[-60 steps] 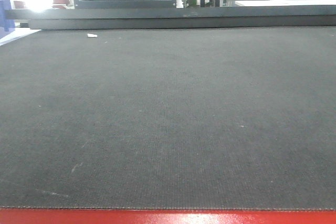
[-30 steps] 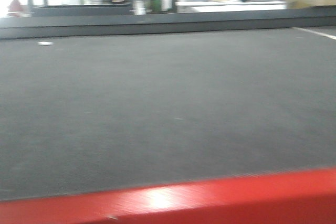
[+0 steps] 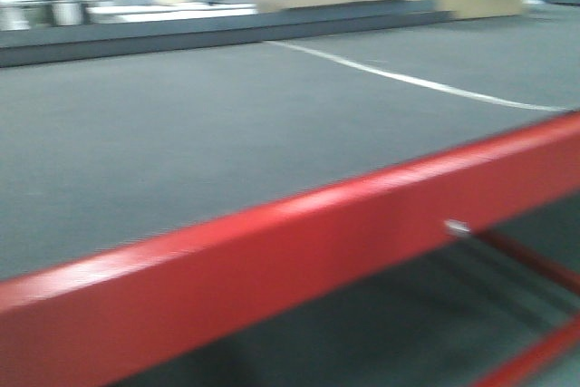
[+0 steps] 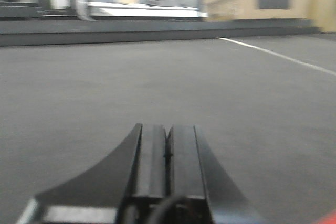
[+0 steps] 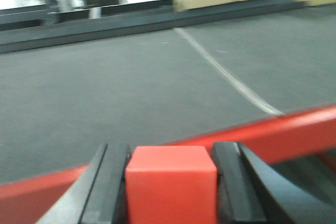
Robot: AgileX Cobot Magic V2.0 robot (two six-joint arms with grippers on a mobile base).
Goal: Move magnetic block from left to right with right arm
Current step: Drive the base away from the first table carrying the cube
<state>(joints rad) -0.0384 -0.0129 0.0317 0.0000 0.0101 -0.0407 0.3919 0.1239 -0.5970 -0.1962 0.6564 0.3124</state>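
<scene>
Right gripper (image 5: 170, 195): bottom centre of the right wrist view; its two dark fingers (image 5: 107, 187) are clamped on either side of the magnetic block (image 5: 170, 177).
Block: a plain red cube filling the lower middle of that view, gripped on both sides.
Left gripper (image 4: 168, 150): bottom centre of the left wrist view; jaws pressed together, nothing between them, above the grey mat (image 4: 79, 87).
Red rail (image 3: 272, 260): crosses the lower front view on a diagonal; in the right wrist view it lies behind the block.
Sharpness: all three views are blurred.
Risk: I judge a quick swing could shake the block loose. If the rail is metal, the block could snap onto it. I could also set it down past the mat's edge.
</scene>
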